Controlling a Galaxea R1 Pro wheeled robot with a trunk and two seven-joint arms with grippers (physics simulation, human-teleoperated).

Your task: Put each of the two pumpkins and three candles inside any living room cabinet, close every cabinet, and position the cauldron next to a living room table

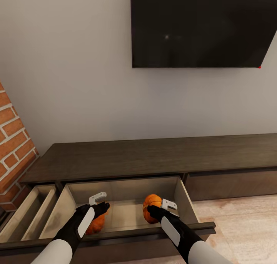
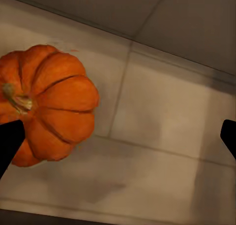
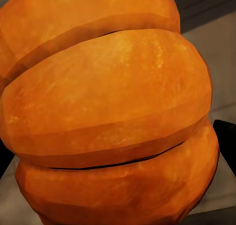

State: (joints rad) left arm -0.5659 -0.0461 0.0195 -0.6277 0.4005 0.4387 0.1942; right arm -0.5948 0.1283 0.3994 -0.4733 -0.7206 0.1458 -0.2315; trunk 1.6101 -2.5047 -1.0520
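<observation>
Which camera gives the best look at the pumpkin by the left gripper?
The left wrist view: the left pumpkin shows ribs and stem, lying on the drawer floor with the left gripper open. In the head view that pumpkin is half hidden behind the gripper. The right wrist view shows the other pumpkin.

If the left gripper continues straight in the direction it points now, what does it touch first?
Most likely the pale floor of the open drawer. The left gripper is open, and the pumpkin sits off to one side by one fingertip, so it may be brushed; depth is unclear.

pumpkins: 2 (image 1: 96,222) (image 1: 152,208) — claws: 2 (image 1: 100,205) (image 1: 161,210) — open drawers: 2 (image 1: 180,194) (image 1: 30,214) — TV: 1 (image 1: 200,25)
</observation>
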